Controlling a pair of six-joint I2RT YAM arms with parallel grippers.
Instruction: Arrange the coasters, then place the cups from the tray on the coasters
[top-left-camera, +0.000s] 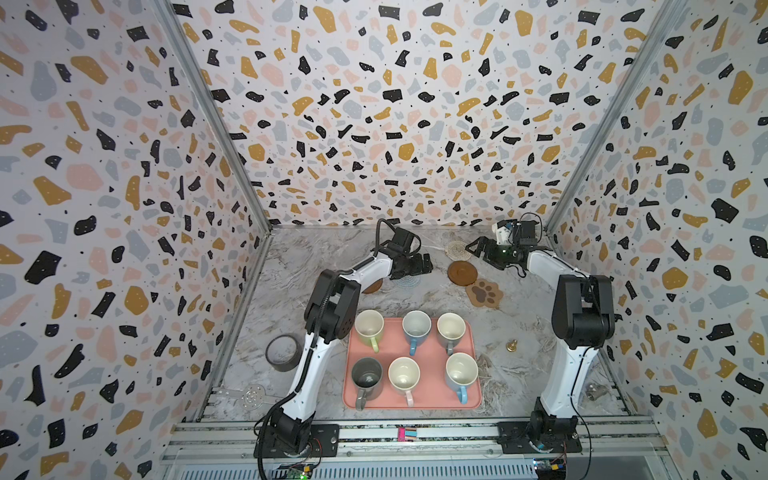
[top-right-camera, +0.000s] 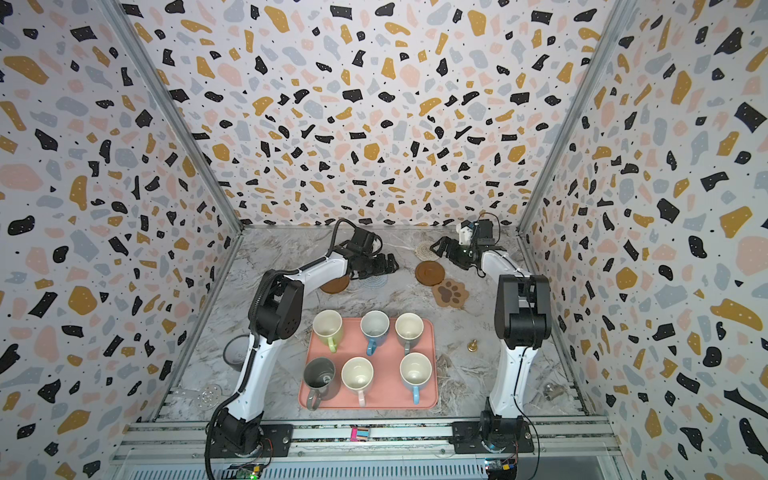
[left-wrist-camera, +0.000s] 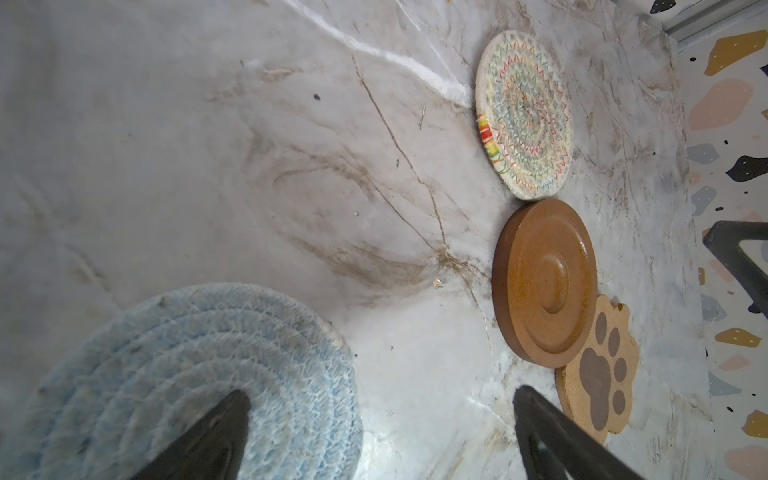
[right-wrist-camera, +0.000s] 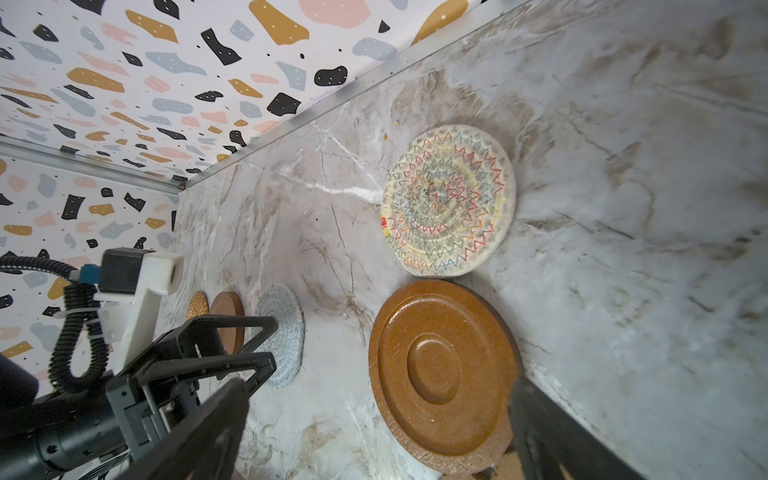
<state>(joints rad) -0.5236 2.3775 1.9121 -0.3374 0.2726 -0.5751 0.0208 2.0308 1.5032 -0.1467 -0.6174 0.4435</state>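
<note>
While your left gripper (top-left-camera: 419, 266) and right gripper (top-left-camera: 473, 249) stand wide open and empty toward the desk's (top-left-camera: 299, 266) far edge, you see the six cups (top-left-camera: 404, 376) pointing their handles to its near edge.

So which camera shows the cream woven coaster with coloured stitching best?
The right wrist view: the cream woven coaster lies whole, close and sharp there. The left wrist view shows it whole too, but at a slant. Both top views show it small, far back.

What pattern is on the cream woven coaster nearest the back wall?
Concentric rings of multicoloured zigzag stitching on the cream coaster, clearest in the right wrist view.
</note>
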